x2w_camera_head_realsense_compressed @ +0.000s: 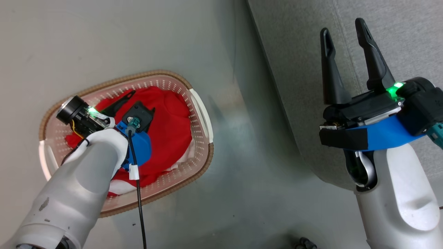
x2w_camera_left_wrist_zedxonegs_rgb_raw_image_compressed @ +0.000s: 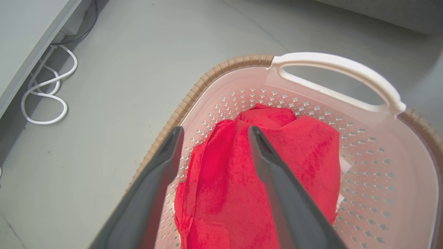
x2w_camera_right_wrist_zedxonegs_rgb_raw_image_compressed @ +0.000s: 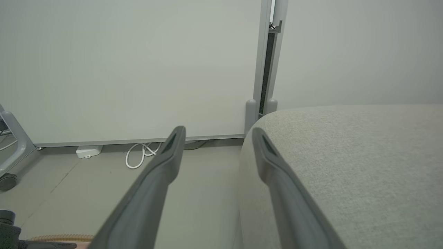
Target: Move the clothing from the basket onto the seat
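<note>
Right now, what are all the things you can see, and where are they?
clothes: one pile, red with bits of white, inside the basket
basket: one, cream with a brown rim, on the floor
seat: one, grey, to the right of the basket
cable: one, white, looped on the floor
left gripper: one, dark fingers, open, over the clothes
right gripper: one, dark fingers, open, by the seat's edge
</note>
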### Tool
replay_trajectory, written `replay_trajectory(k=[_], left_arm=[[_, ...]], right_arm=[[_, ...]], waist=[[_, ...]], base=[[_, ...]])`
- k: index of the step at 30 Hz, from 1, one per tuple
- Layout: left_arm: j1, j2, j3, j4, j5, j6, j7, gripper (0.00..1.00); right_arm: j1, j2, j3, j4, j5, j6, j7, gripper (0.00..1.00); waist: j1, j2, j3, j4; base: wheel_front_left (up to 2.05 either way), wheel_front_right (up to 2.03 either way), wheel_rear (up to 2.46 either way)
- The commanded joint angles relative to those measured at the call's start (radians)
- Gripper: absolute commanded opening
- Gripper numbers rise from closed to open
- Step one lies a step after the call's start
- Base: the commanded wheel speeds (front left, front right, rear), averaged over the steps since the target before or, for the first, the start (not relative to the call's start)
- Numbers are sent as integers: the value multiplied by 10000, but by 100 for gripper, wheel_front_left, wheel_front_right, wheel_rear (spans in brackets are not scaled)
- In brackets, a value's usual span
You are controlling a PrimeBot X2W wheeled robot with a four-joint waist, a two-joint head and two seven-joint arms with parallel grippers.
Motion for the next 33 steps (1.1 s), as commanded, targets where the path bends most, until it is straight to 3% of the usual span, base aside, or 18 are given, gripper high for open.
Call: replay_trajectory(k=[1, 14, 29, 30, 31, 33], left_arm=[[-313, 49, -306, 238, -102, -4, 140, 100], [-1422, 589, -2866, 1232, -980, -5, 1853, 100], [-2335, 1105, -4390, 1280, -2220, -6, 2771, 100], [-2372, 1132, -4452, 1289, -2286, -6, 2807, 57], [-2401, 1143, -4502, 1294, -2348, -6, 2819, 0], [-2388, 1109, -4603, 1297, -2478, -6, 2868, 0]], right_arm=[[-232, -15, 17, -88, 61, 1, -31, 100], [-716, -13, 159, -717, 353, 1, -31, 100], [-623, -13, 166, -1454, 527, 1, -31, 100], [-607, -13, 167, -1488, 553, 1, -31, 100], [-586, -12, 169, -1517, 567, 1, -31, 100], [-589, -13, 136, -1529, 566, 1, -31, 100]], waist=[[-2, 0, 539, -171], [-2, 0, 2103, -514], [-2, 0, 3209, -800], [-2, 0, 3234, -815], [-2, 0, 3250, -824], [-2, 0, 3248, -809]], base=[[0, 0, 0], [0, 0, 0], [0, 0, 0], [0, 0, 0], [0, 0, 0], [0, 0, 0]])
